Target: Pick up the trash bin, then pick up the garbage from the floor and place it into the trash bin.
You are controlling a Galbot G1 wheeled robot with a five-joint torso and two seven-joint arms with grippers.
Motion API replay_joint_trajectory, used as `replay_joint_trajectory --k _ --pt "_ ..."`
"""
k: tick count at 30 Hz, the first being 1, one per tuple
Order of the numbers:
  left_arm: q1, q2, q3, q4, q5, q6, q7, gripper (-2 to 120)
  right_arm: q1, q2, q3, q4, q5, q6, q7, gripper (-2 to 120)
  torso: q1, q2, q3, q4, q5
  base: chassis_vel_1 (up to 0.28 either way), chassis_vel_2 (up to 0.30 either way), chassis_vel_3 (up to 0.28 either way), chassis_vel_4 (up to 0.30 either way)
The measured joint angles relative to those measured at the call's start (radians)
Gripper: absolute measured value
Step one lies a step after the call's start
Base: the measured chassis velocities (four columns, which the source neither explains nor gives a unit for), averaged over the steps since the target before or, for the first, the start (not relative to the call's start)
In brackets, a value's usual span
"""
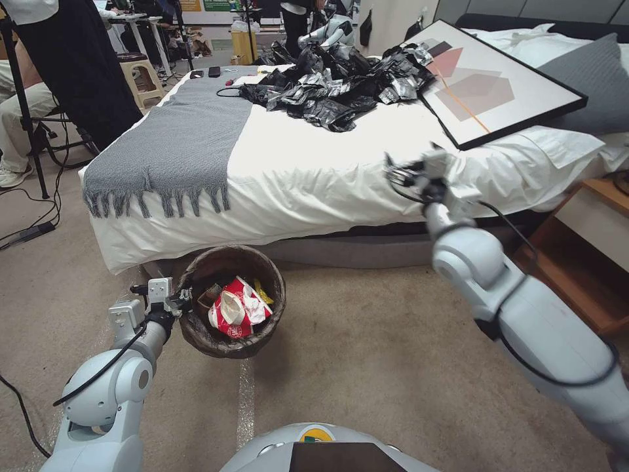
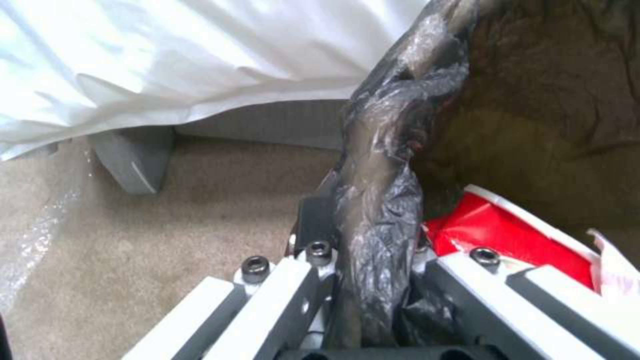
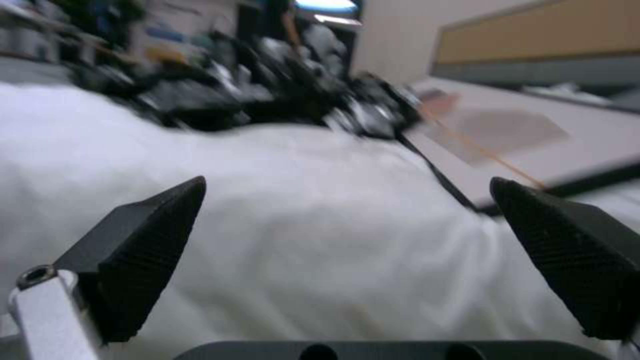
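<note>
We see a beige carpet floor (image 1: 367, 354) before a low bed with a white sheet (image 1: 314, 170); on the bed lie a grey fringed blanket (image 1: 177, 144), a heap of crinkled black-silver plastic (image 1: 341, 85) and a framed picture with pale pink shapes (image 1: 491, 85), which leans over a grey pillow (image 1: 596, 85). At the bed's foot is the small round trash bin lined with a dark brown crinkly bag (image 1: 229, 295). Inside lie a crushed red-and-white paper bowl (image 1: 236, 308) and a yellow scrap half covered by it. Our left gripper (image 1: 175, 303) is at the bin's rim on the left side; in the left wrist view its fingers (image 2: 293, 280) are pressed on the folded bag edge, one inside and one outside the rim. Our right gripper (image 1: 400, 172) hangs over the near edge of the bed, well apart from the bin; in the right wrist view its black ribbed fingertips (image 3: 147, 250) stand wide apart with nothing between them; the background there is blurred.
</note>
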Motion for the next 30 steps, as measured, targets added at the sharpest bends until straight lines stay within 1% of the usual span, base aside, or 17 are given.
replay_joint_trajectory --k 1,3,4,5,6,7,8,9,10,12,13,14,15,16,17,19,30 --pt "0.0 0.0 0.0 0.0 0.0 0.0 0.0 0 0.0 0.0 0.0 0.0 0.0 0.0 0.0 100 0.0 0.0 0.0 0.0 0.0 0.0 0.0 0.0 0.0" --pt "0.005 0.003 0.003 0.002 -0.001 -0.01 -0.002 0 -0.13 0.034 0.11 0.001 -0.07 0.032 -0.013 100 0.0 0.0 0.0 0.0 -0.0003 0.0 0.0 0.0 0.0" --pt "0.011 0.005 0.009 0.001 -0.004 -0.013 -0.005 0 -0.215 0.072 0.174 0.001 -0.146 0.061 -0.032 100 0.0 0.0 0.0 0.0 -0.0007 0.0 0.0 0.0 0.0" --pt "0.011 0.005 0.009 0.001 -0.004 -0.013 -0.005 0 -0.215 0.072 0.174 0.001 -0.146 0.061 -0.032 100 0.0 0.0 0.0 0.0 -0.0007 0.0 0.0 0.0 0.0" --pt "0.014 0.005 0.012 0.0 -0.006 -0.014 -0.006 0 -0.269 0.104 0.208 0.0 -0.207 0.082 -0.043 100 0.0 0.0 0.0 0.0001 -0.0006 0.0 0.0 0.0 0.0" --pt "0.019 0.006 0.016 0.0 -0.008 -0.017 -0.01 0 -0.335 0.158 0.243 -0.003 -0.285 0.108 -0.055 100 0.0 0.0 0.0 0.0004 -0.0008 0.0 0.0 0.0 0.0" --pt "0.021 0.006 0.019 0.0 -0.009 -0.019 -0.015 0 -0.372 0.207 0.26 -0.006 -0.333 0.122 -0.059 100 0.0 0.0 0.0 0.0003 -0.0009 0.0 0.0 0.0 0.0" --pt "0.021 0.006 0.019 0.0 -0.009 -0.019 -0.015 0 -0.372 0.207 0.26 -0.006 -0.333 0.122 -0.059 100 0.0 0.0 0.0 0.0003 -0.0009 0.0 0.0 0.0 0.0" --pt "0.024 0.006 0.022 0.0 -0.01 -0.024 -0.018 0 -0.408 0.282 0.273 -0.014 -0.38 0.139 -0.063 100 0.0 0.0 0.0 0.0006 -0.0011 0.0 0.0 0.0 0.0" --pt "0.026 0.006 0.028 -0.001 -0.013 -0.027 -0.022 0 -0.445 0.394 0.283 -0.045 -0.451 0.174 -0.069 100 0.0 0.0 0.0 0.0005 -0.0002 0.0 0.0 0.0 0.0" --pt "0.026 0.006 0.028 -0.001 -0.013 -0.027 -0.022 0 -0.445 0.394 0.283 -0.045 -0.451 0.174 -0.069 100 0.0 0.0 0.0 0.0005 -0.0002 0.0 0.0 0.0 0.0" --pt "0.027 0.008 0.029 -0.003 -0.015 -0.028 -0.025 0 -0.455 0.442 0.292 -0.068 -0.5 0.202 -0.075 100 0.0 0.0 0.0 0.0006 -0.0009 0.0 0.0 0.0 0.0" --pt "0.027 0.009 0.029 -0.004 -0.019 -0.029 -0.028 0 -0.459 0.469 0.296 -0.087 -0.536 0.226 -0.078 100 0.0 0.0 0.0 0.0007 -0.0015 0.0 0.0 0.0 0.0" --pt "0.027 0.01 0.029 -0.006 -0.022 -0.028 -0.03 0 -0.462 0.488 0.295 -0.102 -0.563 0.243 -0.082 100 0.0 0.0 0.0 0.0007 -0.0009 0.0 0.0 0.0 0.0" --pt "0.027 0.01 0.029 -0.006 -0.022 -0.028 -0.03 0 -0.462 0.488 0.295 -0.102 -0.563 0.243 -0.082 100 0.0 0.0 0.0 0.0007 -0.0009 0.0 0.0 0.0 0.0" --pt "0.027 0.012 0.029 -0.009 -0.025 -0.022 -0.028 0 -0.465 0.515 0.281 -0.12 -0.589 0.26 -0.086 100 0.0 0.0 0.0 0.0007 -0.0013 0.0 0.0 0.0 0.0" --pt "0.029 0.006 0.025 -0.009 -0.022 -0.016 -0.022 0 -0.457 0.517 0.258 -0.127 -0.599 0.261 -0.09 100 0.0 0.0 0.0 0.0007 -0.0012 0.0 0.0 0.0 0.0"
